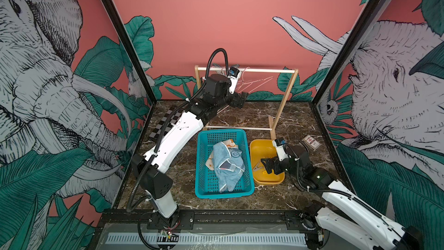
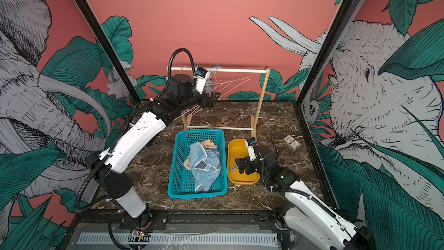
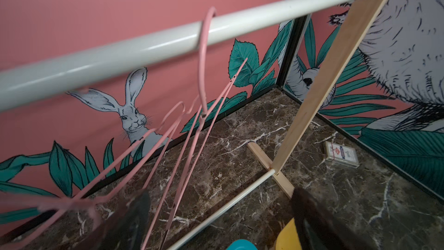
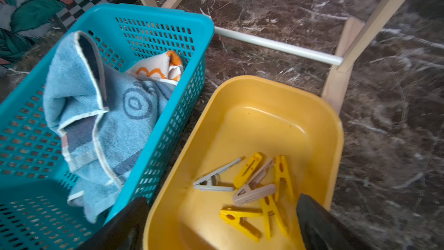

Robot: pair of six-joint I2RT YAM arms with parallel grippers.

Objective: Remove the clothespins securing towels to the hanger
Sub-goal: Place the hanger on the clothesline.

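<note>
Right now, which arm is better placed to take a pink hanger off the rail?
Left: the left pincer, open, is at the pink hangers; the right pincer hangs over the yellow tub.

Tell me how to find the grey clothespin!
Find the turquoise basket mid-table; a yellow tub sits right beside it. In the tub lie the clothespins. The grey clothespin is at the pile's edge nearest the basket, the only one neither yellow nor tan.

Yellow clothespins (image 4: 240, 220), blue towels (image 4: 108, 121), teal basket (image 4: 156, 12), pink hangers (image 3: 200, 75)
</note>
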